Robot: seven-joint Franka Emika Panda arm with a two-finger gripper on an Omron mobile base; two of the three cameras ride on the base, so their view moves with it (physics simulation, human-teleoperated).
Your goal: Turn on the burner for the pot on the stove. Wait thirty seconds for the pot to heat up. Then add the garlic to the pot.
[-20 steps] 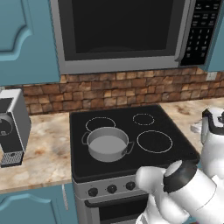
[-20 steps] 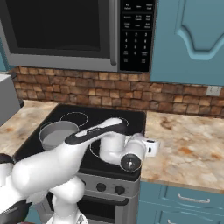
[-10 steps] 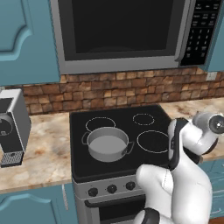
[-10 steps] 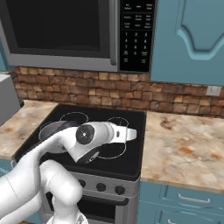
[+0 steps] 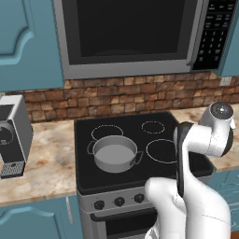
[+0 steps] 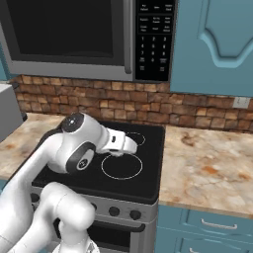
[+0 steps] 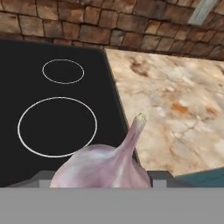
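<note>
Brick backsplash [image 7: 109, 26] runs across the top of the hand view, above the black glass stove [image 7: 26, 175] and a mottled stone counter [image 7: 175, 109]. At 6 o'clock in that view the garlic [image 7: 107, 168] sits very close to the camera, a pale mauve-white bulb whose pointed stem leans toward 1 o'clock; the dark finger tips [image 7: 162, 177] show just beside its two flanks, so the pincer, standing fairly wide, appears clamped on the bulb, though the actual contact is hidden behind it. Beyond the bulb, at 9 o'clock, lies a large white burner ring [image 7: 57, 127], and at 11 o'clock a smaller ring [image 7: 63, 71]. The stove's right edge runs from 12 o'clock down toward the bulb, with the counter spreading from 1 to 4 o'clock.

From the right base camera, the hand [image 6: 121, 143] hangs over the stove's right half, just above a large ring [image 6: 122, 165]. From the left base camera, the white arm [image 5: 205, 135] rises at 4 o'clock over the stove's right side. The pot [image 5: 114, 153] stands well apart from it on the front-left burner, at 9 o'clock of the cooktop, upright, its grey inside bare. Black knobs [image 5: 119, 201] line the silver front below. A microwave [image 5: 135, 37] hangs above the stove, teal cabinets [image 5: 25, 42] flank it, and a coffee machine [image 5: 14, 135] stands on the counter at far left.
</note>
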